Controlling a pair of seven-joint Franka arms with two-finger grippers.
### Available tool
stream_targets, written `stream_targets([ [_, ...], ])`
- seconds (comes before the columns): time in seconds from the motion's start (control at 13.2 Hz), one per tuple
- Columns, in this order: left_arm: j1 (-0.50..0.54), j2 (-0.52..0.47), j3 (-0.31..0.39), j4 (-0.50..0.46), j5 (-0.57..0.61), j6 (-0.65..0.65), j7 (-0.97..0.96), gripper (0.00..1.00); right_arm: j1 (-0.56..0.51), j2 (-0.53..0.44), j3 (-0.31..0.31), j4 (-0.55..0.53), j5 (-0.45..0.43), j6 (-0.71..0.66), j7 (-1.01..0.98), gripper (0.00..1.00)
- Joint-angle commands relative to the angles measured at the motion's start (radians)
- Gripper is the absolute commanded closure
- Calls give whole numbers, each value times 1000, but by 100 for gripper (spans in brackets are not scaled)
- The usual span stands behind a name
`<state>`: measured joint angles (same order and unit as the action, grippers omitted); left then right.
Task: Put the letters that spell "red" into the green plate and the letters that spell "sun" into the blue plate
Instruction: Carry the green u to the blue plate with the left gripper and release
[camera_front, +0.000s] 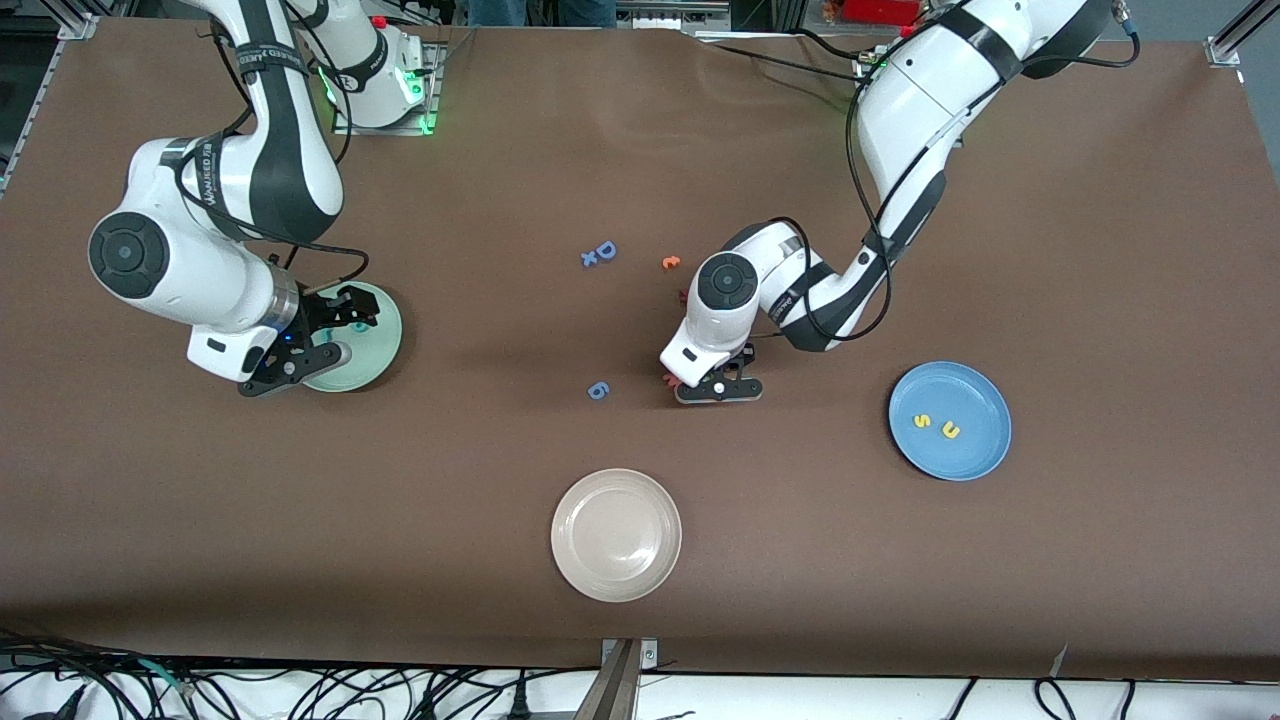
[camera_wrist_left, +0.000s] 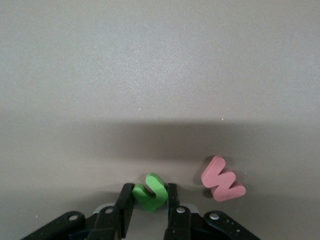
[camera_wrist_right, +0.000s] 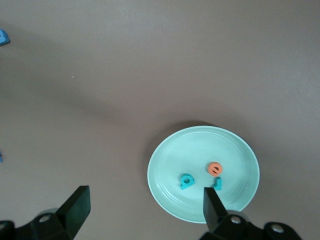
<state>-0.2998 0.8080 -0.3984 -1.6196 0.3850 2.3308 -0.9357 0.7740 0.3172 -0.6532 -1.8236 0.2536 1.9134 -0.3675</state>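
Cream plate (camera_front: 616, 535): nearest the camera. Left gripper (camera_wrist_left: 148, 200) at its 1 o'clock, clamped on green "n" (camera_wrist_left: 150, 191). Right gripper (camera_wrist_right: 145, 202) spread wide above green plate (camera_wrist_right: 240, 155), waiting.

Left gripper (camera_wrist_left: 148, 207) fingers (camera_wrist_left: 126, 202) clamp the green "n" (camera_wrist_left: 150, 192); pink "w" (camera_wrist_left: 223, 178) sits just beside the outer face of one finger, tight there. Bare table ahead of the fingertips. Right gripper (camera_wrist_right: 145, 210) fingers spread wide over the green plate (camera_wrist_right: 165, 160); teal "d" (camera_wrist_right: 186, 181) between them, teal "r" (camera_wrist_right: 217, 184) at one fingertip.
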Motion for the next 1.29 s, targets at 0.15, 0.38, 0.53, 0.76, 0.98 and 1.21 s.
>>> stream_targets([
  [0.15,-5,-7,10,26,35,-11,-28,76,-4,10,-2,26,-14,-25,12,0],
  [0.38,19,-12,10,38,37,-25,-20,79,-4,10,-2,27,-14,-22,12,0],
  [0.53,43,-12,9,40,37,-37,12,79,-4,10,-2,27,-14,-20,13,0],
  [0.76,76,-13,7,87,18,-125,113,79,-2,11,-2,27,-16,-24,13,0],
  [0.98,123,-18,0,113,-17,-197,222,80,-1,13,-2,26,-16,-24,13,0],
  [1.21,181,-26,0,147,-38,-267,345,80,-1,13,-2,27,-16,-22,13,0],
])
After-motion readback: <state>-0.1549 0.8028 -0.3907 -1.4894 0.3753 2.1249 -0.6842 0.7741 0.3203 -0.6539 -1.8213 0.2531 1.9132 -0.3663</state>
